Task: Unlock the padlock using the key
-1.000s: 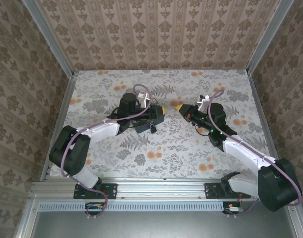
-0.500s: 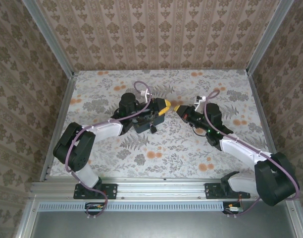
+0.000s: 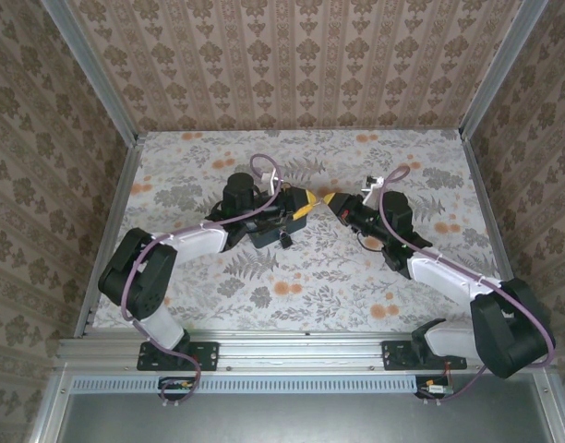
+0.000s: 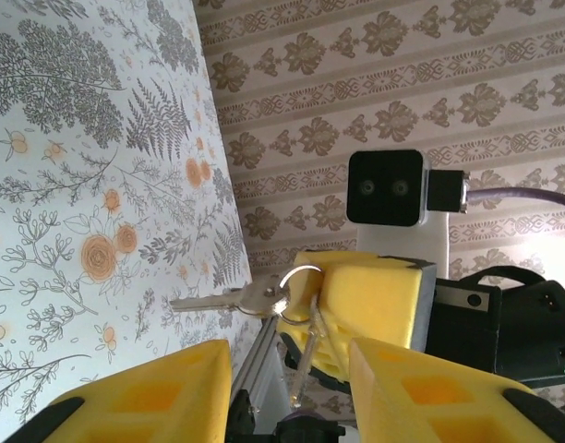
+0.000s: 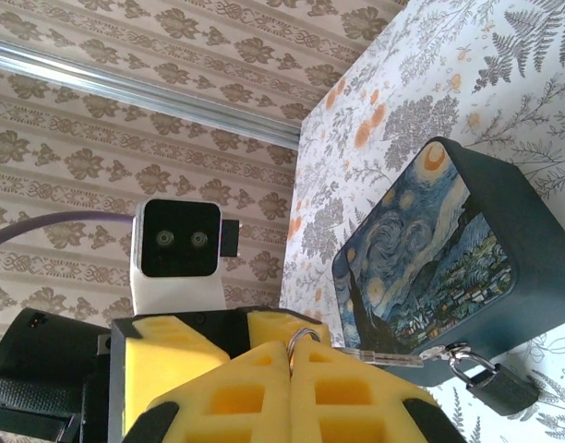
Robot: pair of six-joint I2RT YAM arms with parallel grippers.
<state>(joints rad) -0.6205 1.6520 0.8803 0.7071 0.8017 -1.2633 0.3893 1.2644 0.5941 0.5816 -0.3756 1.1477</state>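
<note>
Over table (image 3: 338,277): key (image 5: 384,355) pinched between right fingers (image 5: 236,397); left fingers (image 4: 144,406) apart, just beside.

**A flowered table with one box on it**

We see a table (image 3: 356,277) with a pale top printed in grey ferns and orange blossoms. A dark-blue box (image 5: 430,249) with a swirled painting on its lid sits on it, just left of centre. At the middle of the box's near side is a small black padlock (image 5: 493,388); we cannot tell whether it rests on the table or hangs.
</note>
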